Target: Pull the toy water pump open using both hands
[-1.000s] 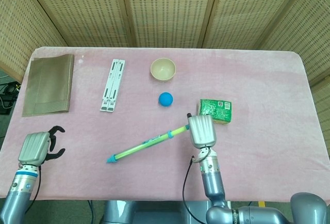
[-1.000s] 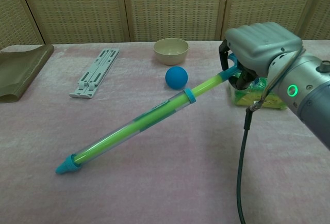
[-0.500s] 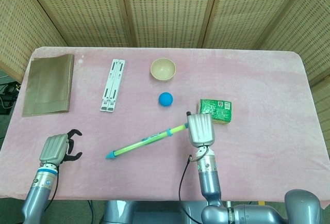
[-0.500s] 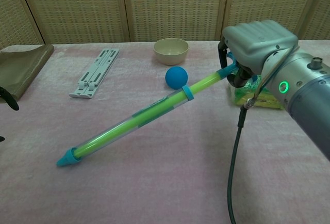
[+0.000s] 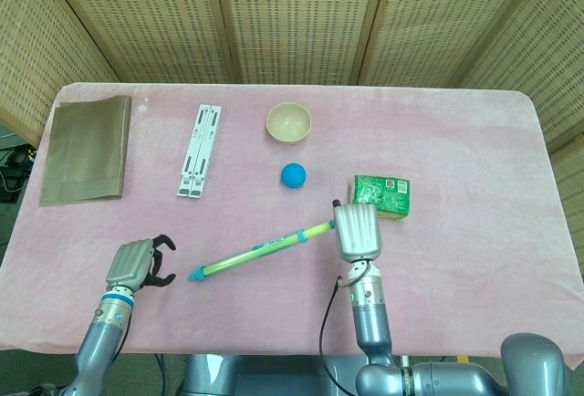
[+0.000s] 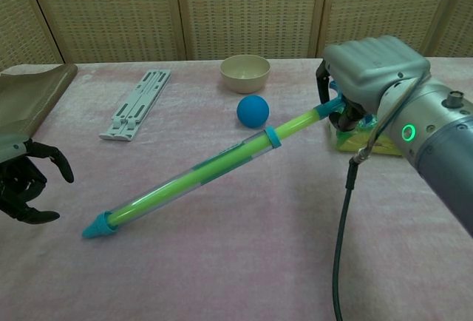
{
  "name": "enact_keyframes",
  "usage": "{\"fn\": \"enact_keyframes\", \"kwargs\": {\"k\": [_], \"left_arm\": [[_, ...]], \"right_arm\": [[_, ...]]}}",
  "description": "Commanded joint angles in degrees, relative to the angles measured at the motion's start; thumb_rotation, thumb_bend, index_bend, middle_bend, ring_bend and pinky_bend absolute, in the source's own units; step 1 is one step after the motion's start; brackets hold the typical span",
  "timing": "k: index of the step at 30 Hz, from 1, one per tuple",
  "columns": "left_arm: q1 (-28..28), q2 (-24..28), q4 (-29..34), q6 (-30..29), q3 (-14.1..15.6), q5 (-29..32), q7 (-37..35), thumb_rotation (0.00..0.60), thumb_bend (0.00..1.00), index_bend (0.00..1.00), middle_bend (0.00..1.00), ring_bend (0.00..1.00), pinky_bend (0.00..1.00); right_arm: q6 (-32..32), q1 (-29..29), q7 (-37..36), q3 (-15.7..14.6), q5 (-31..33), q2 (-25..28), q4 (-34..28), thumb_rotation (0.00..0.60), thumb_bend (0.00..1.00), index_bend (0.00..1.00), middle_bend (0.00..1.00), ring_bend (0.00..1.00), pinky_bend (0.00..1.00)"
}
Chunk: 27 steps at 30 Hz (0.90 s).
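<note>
Green box point(image 5: 381, 195) bears a white label, its writing unreadable.

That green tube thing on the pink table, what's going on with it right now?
It's a toy water pump. The robot's right hand grips its handle end, holding that end raised while the blue nozzle tip rests on the pink table. The left hand is open, fingers apart, just left of the nozzle tip and not touching it. The pump is not yet held by both hands. A blue ball, bowl and green box sit behind, untouched.
</note>
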<state>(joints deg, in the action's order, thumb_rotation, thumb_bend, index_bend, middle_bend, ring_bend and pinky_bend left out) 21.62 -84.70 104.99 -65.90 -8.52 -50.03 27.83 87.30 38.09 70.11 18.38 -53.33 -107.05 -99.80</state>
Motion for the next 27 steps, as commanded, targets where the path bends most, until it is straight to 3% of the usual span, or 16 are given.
{"fn": "enact_keyframes", "kwargs": {"k": [1, 6, 20, 27], "left_arm": [[1.5, -1.5, 0.6, 0.1, 0.1, 2.3, 2.0, 0.6, 0.23, 0.36, 0.82, 0.76, 0.7], [2.8, -3.5, 1.1, 0.1, 0.5, 4.4, 3.2, 0.6, 0.3, 0.35, 0.82, 0.76, 0.7], [5.5, -6.2, 0.1, -0.7, 1.4, 8.6, 5.3, 0.6, 0.31, 0.36, 0.82, 0.76, 0.7], [6.0, -8.4, -0.8, -1.9, 2.4, 8.1, 5.4, 0.6, 0.51, 0.43, 0.82, 0.76, 0.7]], "right_arm": [[0.2, 0.1, -0.1, -0.2, 0.1, -0.1, 0.0, 0.6, 0.68, 0.85, 1.0, 1.0, 0.74], [0.6, 0.3, -0.1, -0.7, 0.4, -0.3, -0.1, 0.6, 0.68, 0.85, 1.0, 1.0, 0.74], [1.4, 0.5, -0.5, -1.4, 0.9, 0.2, -0.8, 0.6, 0.68, 0.85, 1.0, 1.0, 0.74], [2.2, 0.5, 0.0, -1.9, 0.6, 1.0, -2.3, 0.6, 0.68, 0.85, 1.0, 1.0, 0.74]]}}
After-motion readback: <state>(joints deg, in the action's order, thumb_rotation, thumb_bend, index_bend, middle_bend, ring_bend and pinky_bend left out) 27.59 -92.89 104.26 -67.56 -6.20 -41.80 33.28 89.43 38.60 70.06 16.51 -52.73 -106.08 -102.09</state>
